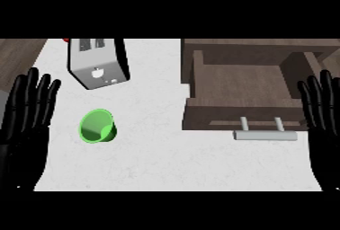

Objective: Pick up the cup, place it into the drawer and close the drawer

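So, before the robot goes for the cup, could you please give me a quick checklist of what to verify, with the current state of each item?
1. Green cup in view and free of other things on the white counter: ok.
2. Cup standing upright: cannot tell; its opening faces the camera.
3. Drawer pulled open, inside showing nothing: ok.
4. Left hand open, holding nothing, at the view's left edge: ok.
5. Right hand open, holding nothing, at the right edge beside the drawer: ok.
6. Toaster apart from the cup, behind it: ok.
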`<state>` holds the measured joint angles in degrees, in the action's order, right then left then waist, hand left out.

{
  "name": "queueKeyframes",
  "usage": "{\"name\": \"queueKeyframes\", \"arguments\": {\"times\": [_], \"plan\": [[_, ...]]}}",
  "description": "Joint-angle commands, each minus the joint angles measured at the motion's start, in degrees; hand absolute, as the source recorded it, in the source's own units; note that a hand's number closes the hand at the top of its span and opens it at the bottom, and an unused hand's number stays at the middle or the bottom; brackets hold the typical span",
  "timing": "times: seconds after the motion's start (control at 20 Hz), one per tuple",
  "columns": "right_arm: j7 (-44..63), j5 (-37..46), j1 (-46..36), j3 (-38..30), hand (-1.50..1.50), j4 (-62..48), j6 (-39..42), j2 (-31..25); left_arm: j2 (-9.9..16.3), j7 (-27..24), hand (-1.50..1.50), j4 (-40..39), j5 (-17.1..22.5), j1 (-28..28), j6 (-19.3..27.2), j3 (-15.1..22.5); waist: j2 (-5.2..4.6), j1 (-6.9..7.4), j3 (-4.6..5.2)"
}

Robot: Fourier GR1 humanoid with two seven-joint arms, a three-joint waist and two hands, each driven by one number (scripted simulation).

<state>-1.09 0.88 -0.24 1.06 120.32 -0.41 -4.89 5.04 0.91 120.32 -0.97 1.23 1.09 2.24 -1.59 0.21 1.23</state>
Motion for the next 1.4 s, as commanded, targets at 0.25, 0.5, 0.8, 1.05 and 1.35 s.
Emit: {"name": "queueKeyframes", "arguments": {"times": [0.25,0.5,0.8,1.05,1.35], "plan": [[0.92,2.27,0.42,5.13,-1.5,-1.67,0.59,2.51,1.41,-6.33,-1.5,-5.76,3.84,0.82,-5.42,-2.55,1.61,-0.19,-1.22],[7.49,-8.35,-2.37,-0.23,-1.5,-0.88,4.88,-0.33,-1.0,0.21,-1.5,-13.85,13.65,8.59,-4.54,-6.57,1.54,-0.44,-1.22],[3.44,-4.88,-4.09,1.01,-1.5,-6.2,3.83,2.03,-1.1,-1.61,-1.5,-11.75,14.39,3.92,-6.29,-6.06,1.59,-0.11,-1.23],[6.63,-5.36,-4.63,0.76,-1.5,-3.85,4.25,1.45,-1.6,-0.91,-1.5,-17.28,12.92,10.06,-4.17,-6.04,1.58,-0.27,-1.23],[7.37,-7.59,-3.57,-1.64,-1.5,-3.23,5.99,0.25,-4.4,-1.98,-1.5,-13.66,10.71,3.0,-3.25,-1.87,1.62,-0.2,-1.23]]}}
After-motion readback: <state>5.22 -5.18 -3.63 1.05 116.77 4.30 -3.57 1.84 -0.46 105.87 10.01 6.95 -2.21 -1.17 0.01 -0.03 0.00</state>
